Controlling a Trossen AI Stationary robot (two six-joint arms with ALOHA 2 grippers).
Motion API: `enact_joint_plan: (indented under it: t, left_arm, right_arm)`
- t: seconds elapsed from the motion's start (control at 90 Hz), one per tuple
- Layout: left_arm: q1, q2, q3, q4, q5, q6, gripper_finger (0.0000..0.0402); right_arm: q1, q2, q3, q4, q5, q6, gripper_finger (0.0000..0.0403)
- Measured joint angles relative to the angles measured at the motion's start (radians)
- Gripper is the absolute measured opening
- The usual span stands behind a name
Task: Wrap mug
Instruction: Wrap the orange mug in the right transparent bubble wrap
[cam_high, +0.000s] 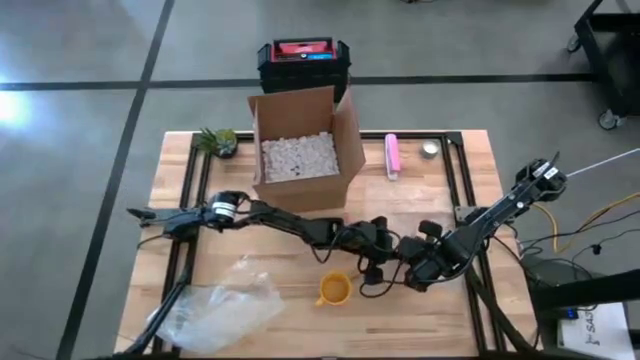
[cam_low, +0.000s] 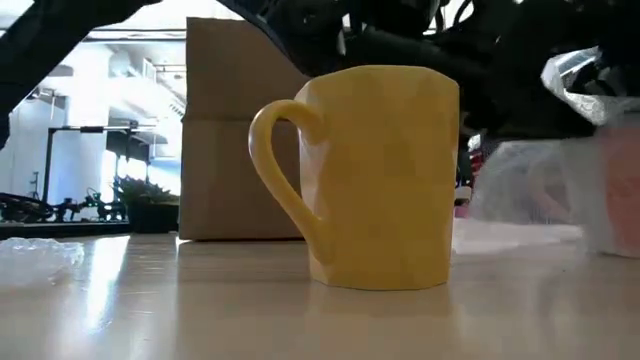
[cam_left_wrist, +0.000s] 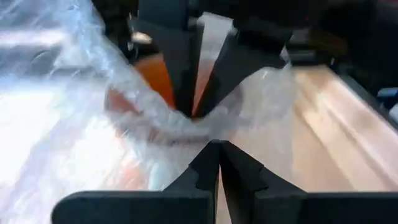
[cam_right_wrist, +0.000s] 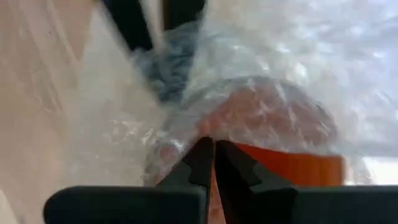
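A yellow mug (cam_high: 334, 289) stands upright on its base on the wooden table near the front edge; the low view shows it bare (cam_low: 375, 175), handle to the picture's left. My left gripper (cam_high: 372, 262) and my right gripper (cam_high: 408, 272) meet just right of the mug, both shut on a clear sheet of bubble wrap (cam_left_wrist: 155, 118). Both wrist views show a second, red-orange mug through that wrap (cam_right_wrist: 273, 124). A second heap of bubble wrap (cam_high: 215, 308) lies at the front left. My left gripper pinches a gathered fold of the bubble wrap (cam_left_wrist: 186, 130) between its two fingers; the fold bunches right at the fingertips (cam_left_wrist: 205, 163). The wrap spreads away slack over the red-orange mug. My right gripper pinches the bubble wrap's bunched edge (cam_right_wrist: 186, 140) between its two fingers, facing the left gripper. The sheet drapes slack from the fingers (cam_right_wrist: 231, 167) across the red-orange mug's rim.
An open cardboard box (cam_high: 300, 150) of white packing peanuts stands at the table's far middle, with a black and red case (cam_high: 303, 60) behind it. A pink stick (cam_high: 393, 157), a small tape roll (cam_high: 430, 150) and a potted plant (cam_high: 220, 140) sit along the far edge.
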Motion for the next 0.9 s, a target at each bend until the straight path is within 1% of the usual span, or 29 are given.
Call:
enact_joint_plan:
  t: [0.144, 0.267, 0.4, 0.444, 0.533, 0.611, 0.756, 0.9]
  left_arm:
    - [-0.001, -0.046, 0.0, -0.066, -0.003, -0.006, 0.0]
    - [-0.004, -0.089, 0.0, -0.199, -0.004, -0.022, 0.0]
    - [-0.015, -0.162, -0.001, -0.335, -0.013, -0.024, 0.0]
    - [-0.021, -0.186, -0.001, -0.387, -0.031, -0.014, 0.0]
    - [-0.032, -0.214, -0.014, -0.489, -0.098, 0.003, 0.0]
    - [-0.035, -0.222, -0.019, -0.56, -0.112, 0.01, 0.0]
    - [-0.036, -0.23, -0.027, -0.535, -0.116, 0.019, 0.0]
    - [-0.028, -0.196, -0.099, -0.395, -0.105, 0.025, 0.0]
  right_arm:
    - [-0.005, -0.001, -0.034, 0.046, -0.008, -0.057, 0.0]
    - [-0.023, -0.001, -0.037, 0.066, -0.01, -0.123, 0.0]
    - [-0.057, 0.001, -0.038, 0.135, -0.018, -0.213, 0.0]
    - [-0.074, 0.002, -0.038, 0.16, -0.023, -0.243, 0.0]
    - [-0.11, 0.002, -0.038, 0.189, -0.021, -0.277, 0.0]
    - [-0.137, 0.002, -0.038, 0.203, -0.022, -0.303, 0.0]
    - [-0.156, 0.002, -0.039, 0.166, -0.039, -0.317, 0.0]
    - [-0.157, 0.002, -0.041, 0.155, -0.07, -0.299, 0.0]
